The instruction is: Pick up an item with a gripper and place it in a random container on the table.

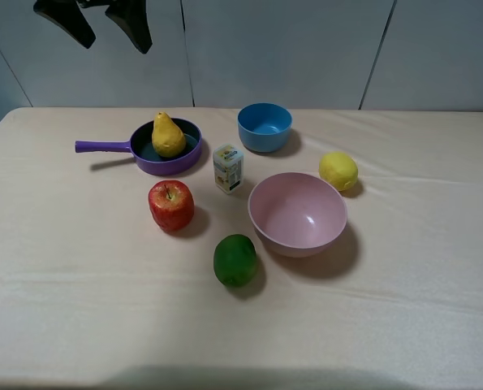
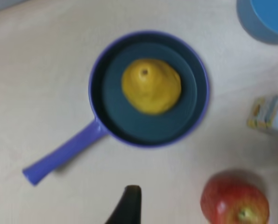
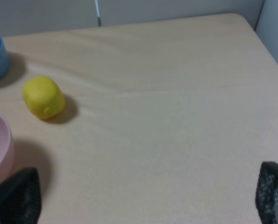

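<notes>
Upper left of the overhead frame, the black left pincer (image 1: 111, 28) hangs open, empty, above the yellow pear-shaped fruit (image 1: 168, 136) sitting in the shallow purple frying pan (image 1: 188, 158).

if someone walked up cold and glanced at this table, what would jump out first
Probably the yellow pear standing upright in the purple frying pan at the back left of the table, with the left gripper hanging open and empty high above it. Next would come the big pink bowl near the middle, ringed by bright fruit: a red apple to its left, a green fruit in front, a lemon behind right.
</notes>
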